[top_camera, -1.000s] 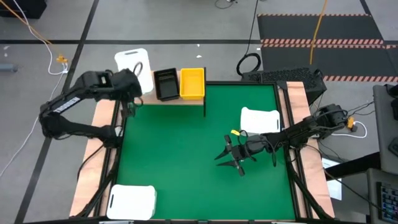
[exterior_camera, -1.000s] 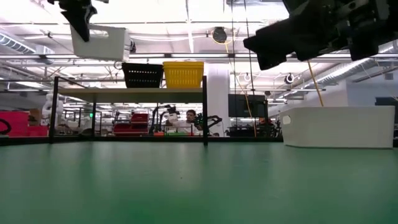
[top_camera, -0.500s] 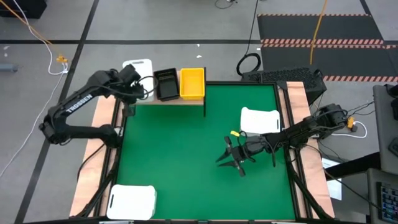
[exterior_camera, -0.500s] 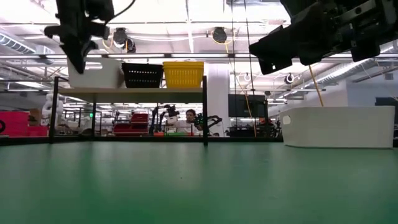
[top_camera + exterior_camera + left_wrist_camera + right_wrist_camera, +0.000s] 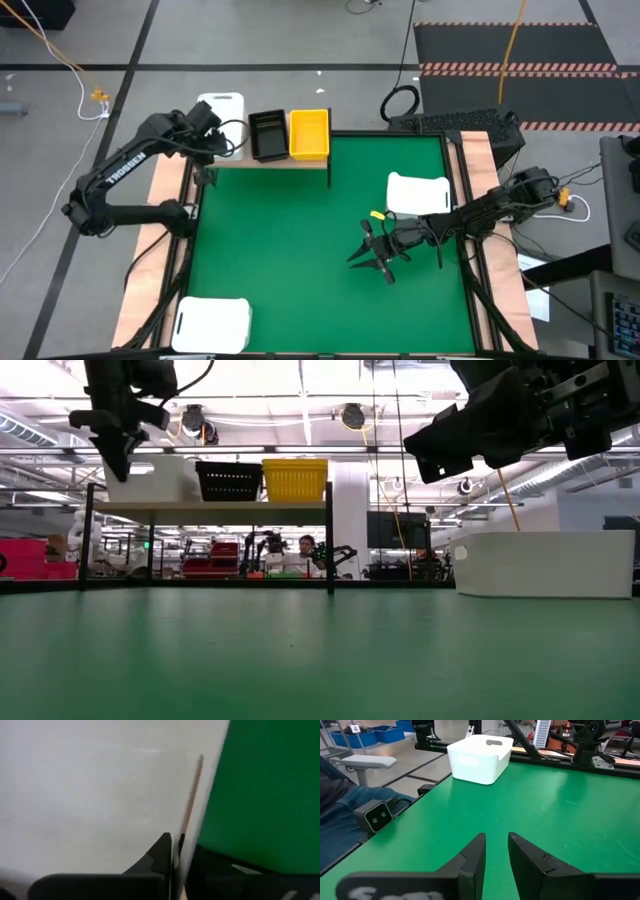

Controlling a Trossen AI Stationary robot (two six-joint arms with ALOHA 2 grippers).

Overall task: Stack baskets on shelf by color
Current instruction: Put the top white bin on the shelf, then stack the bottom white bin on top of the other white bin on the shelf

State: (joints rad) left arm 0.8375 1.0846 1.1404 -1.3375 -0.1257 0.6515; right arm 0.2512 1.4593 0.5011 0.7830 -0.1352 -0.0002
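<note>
Left gripper [image 5: 212,140] sits at the shelf's [image 5: 210,506] left end, fingers pinching the wall of a white basket [image 5: 222,108] that rests there beside the black basket [image 5: 267,134] and yellow basket [image 5: 309,133] (my left wrist view shows white plastic pressed close beside the green mat). Right gripper [image 5: 366,253] hovers mid-mat, fingers slightly apart and empty. Overhead I see two more white baskets [image 5: 418,193] on the green mat [image 5: 290,250]; the low view adds a workshop behind.

The word "TROSSEN" was seen printed in white along the left arm [image 5: 128,166] in the high view. A numeral "4" was displayed on a small white sign [image 5: 355,728] behind the table.
</note>
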